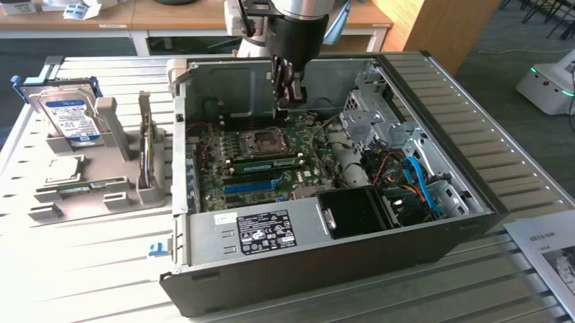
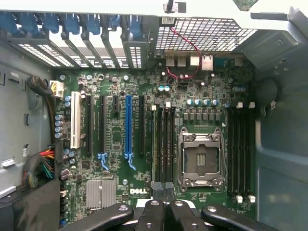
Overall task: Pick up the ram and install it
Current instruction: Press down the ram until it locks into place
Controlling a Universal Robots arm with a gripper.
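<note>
The ram (image 1: 268, 163), a long green stick, lies along a slot just in front of the CPU socket (image 1: 266, 140) on the motherboard inside the open computer case. My gripper (image 1: 289, 101) hangs above the board, behind the socket, apart from the ram. In the wrist view my gripper (image 2: 165, 211) is shut with nothing between its black fingers (image 2: 153, 216), which point at the dark memory slots (image 2: 163, 144) beside the socket (image 2: 201, 156).
The case walls (image 1: 431, 87) ring the board, with drive cages and blue and red cables (image 1: 418, 182) on the exterior view's right. On the exterior view's left, a grey fixture (image 1: 108, 121) holds a blue-labelled hard drive (image 1: 70, 114) and another green stick (image 1: 85, 187).
</note>
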